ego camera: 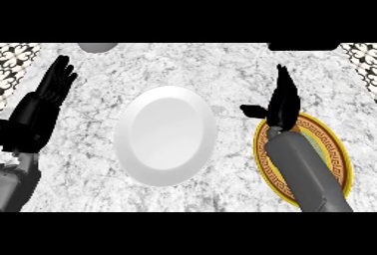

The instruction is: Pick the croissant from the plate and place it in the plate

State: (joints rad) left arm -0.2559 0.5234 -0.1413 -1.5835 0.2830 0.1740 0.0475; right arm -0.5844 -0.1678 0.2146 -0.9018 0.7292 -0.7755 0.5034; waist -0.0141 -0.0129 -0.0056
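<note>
Right robot hand (282, 103), open and empty, hovers over the gold-rimmed plate (337, 149) — croissant unseen, likely under its forearm; white plate (165, 135) lies left

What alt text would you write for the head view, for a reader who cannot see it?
The robot's right hand, fingers straight, hovers over the far edge of a gold-patterned plate, its forearm covering much of it. A bare white plate lies at centre, and the left hand rests open at the left edge; no croissant shows.
</note>
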